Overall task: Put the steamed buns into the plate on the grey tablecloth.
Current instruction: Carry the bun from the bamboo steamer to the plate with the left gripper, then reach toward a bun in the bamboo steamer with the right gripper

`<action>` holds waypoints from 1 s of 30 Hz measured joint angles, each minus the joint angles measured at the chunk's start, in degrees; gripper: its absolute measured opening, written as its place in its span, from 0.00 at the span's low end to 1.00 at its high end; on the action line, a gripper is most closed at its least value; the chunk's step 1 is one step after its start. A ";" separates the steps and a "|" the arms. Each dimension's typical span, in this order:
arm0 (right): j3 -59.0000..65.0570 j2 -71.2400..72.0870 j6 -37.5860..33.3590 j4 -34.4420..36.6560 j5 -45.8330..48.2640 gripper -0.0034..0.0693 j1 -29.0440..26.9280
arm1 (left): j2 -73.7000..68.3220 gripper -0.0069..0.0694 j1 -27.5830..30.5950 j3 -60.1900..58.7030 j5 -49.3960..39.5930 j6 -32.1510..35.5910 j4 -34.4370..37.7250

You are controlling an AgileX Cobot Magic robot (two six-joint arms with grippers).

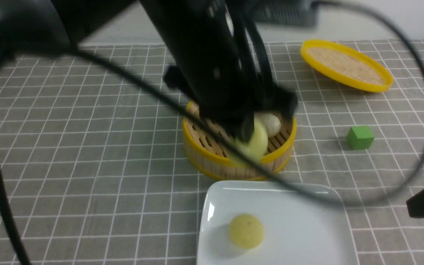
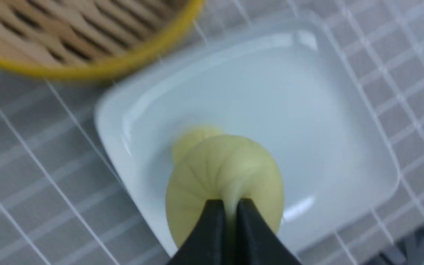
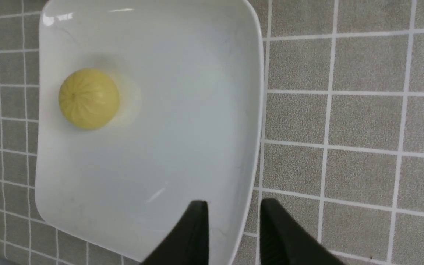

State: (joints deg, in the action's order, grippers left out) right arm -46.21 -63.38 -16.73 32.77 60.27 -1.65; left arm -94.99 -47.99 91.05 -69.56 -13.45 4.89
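My left gripper (image 2: 230,208) is shut on a pale yellow steamed bun (image 2: 225,173), pinching its pleated top. In the front view this bun (image 1: 253,142) hangs at the near rim of the bamboo steamer basket (image 1: 204,154). A beige-white bun (image 1: 271,123) lies inside the basket. Another pale yellow bun (image 1: 246,230) rests in the white square plate (image 1: 307,228) on the grey tablecloth (image 1: 87,165). My right gripper (image 3: 234,221) hovers open over the plate's edge (image 3: 250,176) with nothing between its fingers, well away from that bun (image 3: 88,98).
A yellow-rimmed flat lid (image 1: 346,65) lies at the back right. A green cube (image 1: 360,137) sits to the right of the basket. The left arm's black cable (image 1: 142,84) loops across the front view, and the arm hides part of the basket.
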 joint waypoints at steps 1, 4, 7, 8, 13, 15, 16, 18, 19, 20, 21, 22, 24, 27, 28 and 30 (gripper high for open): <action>0.00 0.00 0.00 0.00 0.00 0.35 0.00 | 0.81 0.12 -1.97 -3.93 1.34 -1.64 0.18; 0.00 0.00 0.00 0.00 0.00 0.36 0.00 | 3.06 0.12 -5.57 -15.37 7.81 -7.14 0.83; 0.00 0.00 0.00 0.00 0.00 0.36 0.00 | 3.54 0.12 -7.55 -23.13 16.16 -12.30 1.17; 0.00 0.00 0.00 0.00 0.00 0.36 0.00 | 3.54 0.13 -7.92 -25.46 20.32 -13.52 1.51; 0.00 0.00 0.00 0.12 0.00 0.37 0.00 | 3.54 0.15 -8.13 -29.05 26.47 -14.98 1.92; 0.00 0.00 0.00 0.17 0.00 0.37 0.00 | 3.22 0.19 -8.13 -29.21 26.68 -15.18 1.92; 0.00 0.00 0.00 0.17 0.00 0.37 0.00 | 3.16 0.19 -8.13 -29.21 26.68 -15.18 1.92; 0.00 0.00 0.00 0.17 0.00 0.37 0.00 | 1.98 0.28 -8.13 -29.21 26.97 -15.23 2.02; 0.00 0.00 0.00 0.17 0.00 0.37 0.00 | 1.47 0.33 -8.13 -29.21 27.19 -15.23 1.96; 0.00 0.00 0.00 0.17 0.00 0.37 0.00 | 0.87 0.36 -8.13 -29.21 27.44 -15.23 1.84; 0.00 0.00 0.00 0.17 0.00 0.37 0.00 | -0.16 0.43 -8.13 -29.21 28.47 -15.23 1.69; 0.00 0.00 0.00 0.17 0.00 0.37 0.00 | -0.63 0.46 -8.13 -29.21 28.84 -15.29 1.55; 0.00 0.00 0.00 0.25 -0.48 0.37 0.00 | -1.26 0.55 -8.13 -29.21 29.42 -15.29 1.13; -0.13 -0.05 -0.35 1.42 -0.41 0.37 0.00 | -0.75 0.62 -7.83 -27.47 29.29 -15.62 -2.67; -0.47 -0.11 -1.02 2.12 0.21 0.37 0.00 | -0.16 0.62 -7.54 -26.59 29.29 -16.04 -4.20; -1.35 -0.32 -2.75 3.79 1.61 0.37 0.00 | 2.03 0.59 -6.07 -23.83 28.46 -17.35 -8.39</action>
State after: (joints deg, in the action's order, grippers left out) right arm -47.56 -63.70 -19.48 36.55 61.88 -1.65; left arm -92.96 -54.06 67.21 -41.10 -30.80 -3.49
